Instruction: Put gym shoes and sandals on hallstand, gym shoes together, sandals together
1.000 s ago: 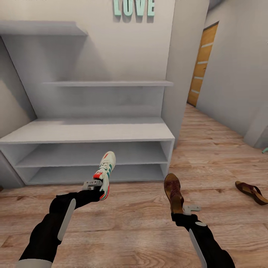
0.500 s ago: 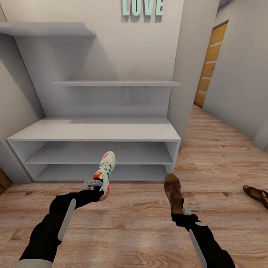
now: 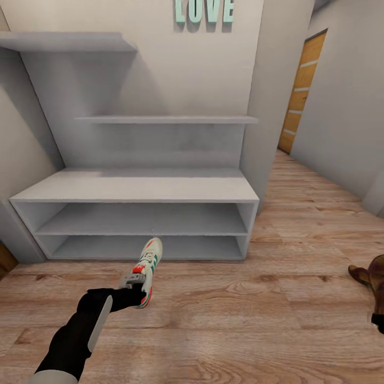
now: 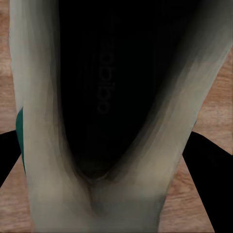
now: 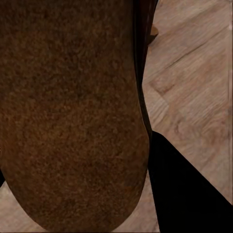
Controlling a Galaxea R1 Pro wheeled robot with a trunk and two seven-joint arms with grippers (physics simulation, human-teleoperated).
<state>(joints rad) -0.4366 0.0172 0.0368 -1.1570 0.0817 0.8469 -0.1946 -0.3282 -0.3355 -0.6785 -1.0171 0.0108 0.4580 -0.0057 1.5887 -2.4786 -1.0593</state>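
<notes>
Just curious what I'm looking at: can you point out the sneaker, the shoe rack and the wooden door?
sneaker (image 3: pixel 148 265), head view, white side.
shoe rack (image 3: pixel 133 186), head view, top board.
wooden door (image 3: pixel 301 90), head view, middle panel.

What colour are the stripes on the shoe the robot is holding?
Green, on the white gym shoe in the left tool; clearest in the head view.

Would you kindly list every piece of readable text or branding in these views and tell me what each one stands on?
"LOVE": pale teal raised letters on the grey wall above the hallstand; their tops are cut off by the head view's edge.
"adidas": faint dark lettering on the insole inside the gym shoe, in the left wrist view; blurred, so the reading is tentative.
Nothing legible on the sandal.
</notes>
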